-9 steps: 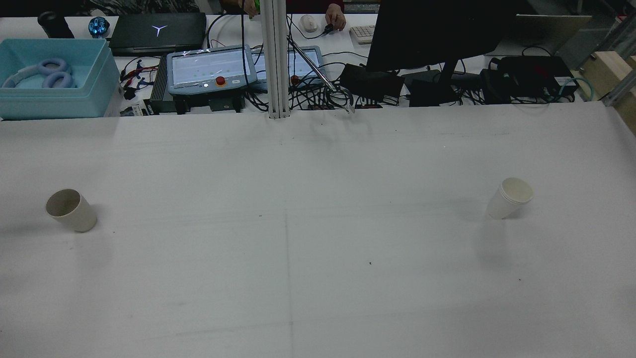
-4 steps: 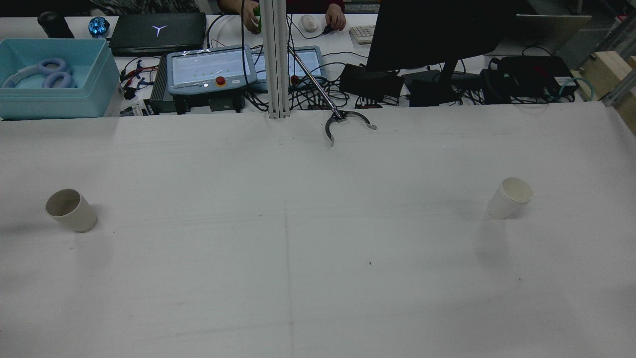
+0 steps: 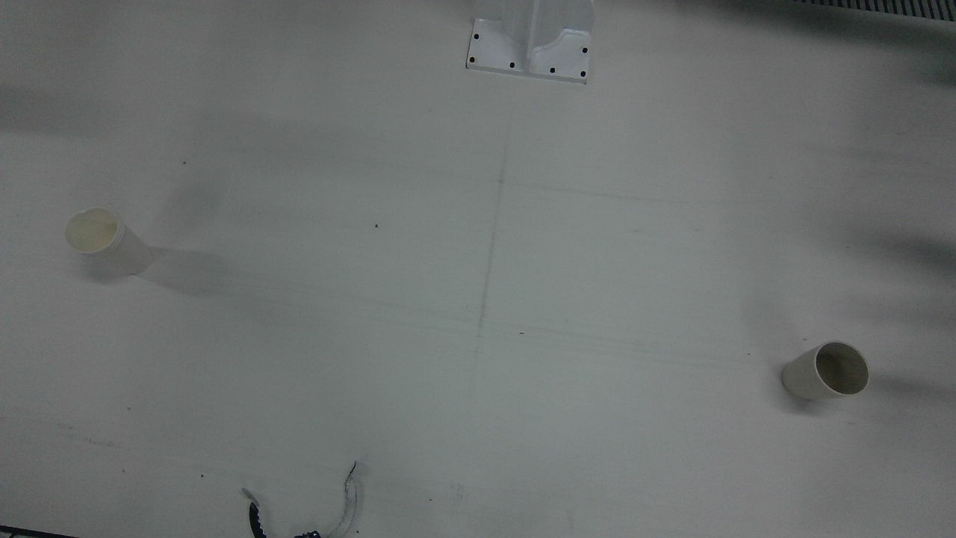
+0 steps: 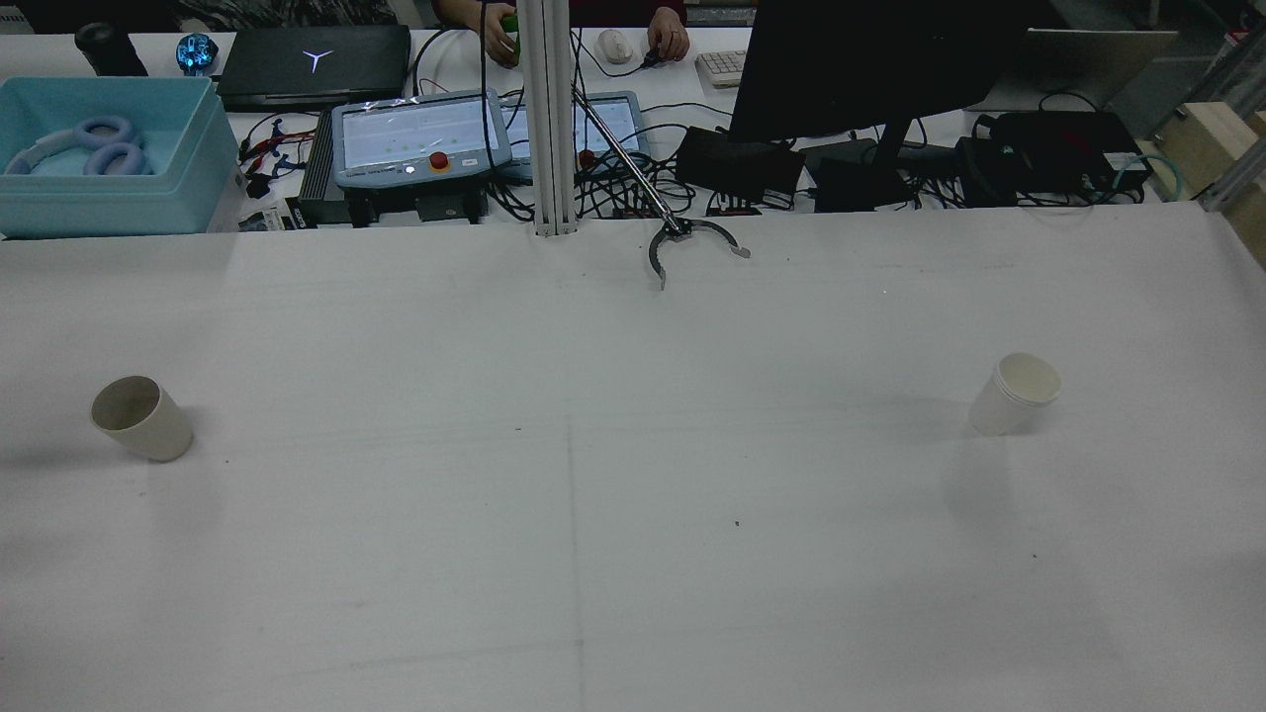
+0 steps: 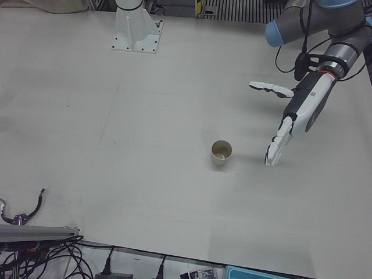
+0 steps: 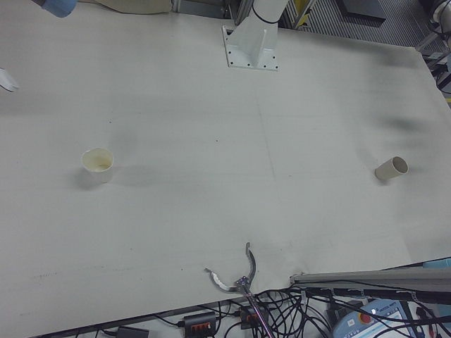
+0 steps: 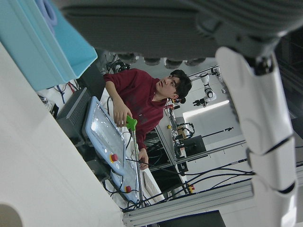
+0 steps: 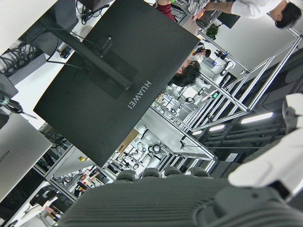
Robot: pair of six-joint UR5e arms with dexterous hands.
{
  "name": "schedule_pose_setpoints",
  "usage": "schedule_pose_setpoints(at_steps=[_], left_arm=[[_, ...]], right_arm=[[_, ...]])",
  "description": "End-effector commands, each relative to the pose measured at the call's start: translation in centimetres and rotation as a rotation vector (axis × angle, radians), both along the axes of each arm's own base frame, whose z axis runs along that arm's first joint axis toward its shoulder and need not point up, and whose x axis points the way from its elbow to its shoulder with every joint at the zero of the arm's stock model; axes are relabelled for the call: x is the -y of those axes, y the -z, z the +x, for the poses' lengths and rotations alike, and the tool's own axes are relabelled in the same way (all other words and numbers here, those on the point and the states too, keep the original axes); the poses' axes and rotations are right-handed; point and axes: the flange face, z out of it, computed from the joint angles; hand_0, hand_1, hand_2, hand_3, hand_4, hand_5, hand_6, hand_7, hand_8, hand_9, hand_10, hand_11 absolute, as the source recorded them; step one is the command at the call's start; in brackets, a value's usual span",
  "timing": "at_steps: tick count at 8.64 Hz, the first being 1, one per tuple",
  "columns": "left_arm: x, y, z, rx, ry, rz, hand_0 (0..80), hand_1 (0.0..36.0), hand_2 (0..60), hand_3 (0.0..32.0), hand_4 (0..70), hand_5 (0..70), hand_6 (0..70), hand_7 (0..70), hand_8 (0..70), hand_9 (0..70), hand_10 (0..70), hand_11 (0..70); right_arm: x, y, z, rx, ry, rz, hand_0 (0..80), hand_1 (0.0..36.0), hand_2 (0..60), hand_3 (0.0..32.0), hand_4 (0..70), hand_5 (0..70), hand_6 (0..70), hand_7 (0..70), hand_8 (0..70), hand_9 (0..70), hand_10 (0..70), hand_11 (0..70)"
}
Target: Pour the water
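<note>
Left hand (image 5: 290,122) hovering fingers spread, empty, beside beige paper cup (image 5: 221,153), right hand (image 8: 279,165) finger state unclear, person's metal reacher claw (image 4: 692,245) resting gaping at far table edge.

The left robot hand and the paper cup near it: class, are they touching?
Apart. The left-front view shows bare table between the left robot hand, open, and the paper cup.

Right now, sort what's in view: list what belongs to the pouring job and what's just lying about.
For the job:
- grey-lined paper cup, before the left arm
- white paper cup, before the right arm
- left hand, open, beside the grey-lined cup

Lying about:
- reacher-grabber claw, held by a person, at the table's far edge
- teach pendant
- blue bin
- monitor
</note>
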Motion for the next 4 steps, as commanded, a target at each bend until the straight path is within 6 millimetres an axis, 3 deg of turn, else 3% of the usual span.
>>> schedule_pose_setpoints(at_steps=[1, 2, 3, 4], left_arm=[[-1.8, -4.0, -1.6, 0.165, 0.087, 0.138, 45.8, 17.2, 8.4, 0.0, 0.0, 0.0, 0.0, 0.0, 0.0, 0.0, 0.0, 0.0], [-2.4, -6.1, -0.9, 0.19, 0.078, 0.162, 44.7, 16.3, 8.5, 0.0, 0.0, 0.0, 0.0, 0.0, 0.0, 0.0, 0.0, 0.0], [-4.4, -8.0, -1.0, 0.199, 0.08, 0.187, 45.1, 16.7, 9.0, 0.0, 0.0, 0.0, 0.0, 0.0, 0.0, 0.0, 0.0, 0.0], [-5.9, -10.1, -1.2, 0.224, 0.086, 0.191, 43.7, 15.8, 8.8, 0.0, 0.0, 0.0, 0.0, 0.0, 0.0, 0.0, 0.0, 0.0]], right_arm=[[-0.2, 1.4, 0.5, -0.207, -0.032, 0.047, 20.4, 12.9, 27.6, 0.0, 0.0, 0.0, 0.0, 0.0, 0.0, 0.0, 0.0, 0.0], [-1.1, 0.4, 0.8, -0.24, -0.046, 0.027, 20.6, 12.9, 27.4, 0.0, 0.0, 0.0, 0.0, 0.0, 0.0, 0.0, 0.0, 0.0], [-2.5, -3.5, 1.2, -0.268, -0.073, -0.055, 13.2, 11.2, 26.6, 0.0, 0.0, 0.0, 0.0, 0.0, 0.0, 0.0, 0.0, 0.0], [-2.7, -7.2, 1.4, -0.255, -0.091, -0.122, 9.1, 10.1, 26.0, 0.0, 0.0, 0.0, 0.0, 0.0, 0.0, 0.0, 0.0, 0.0]])
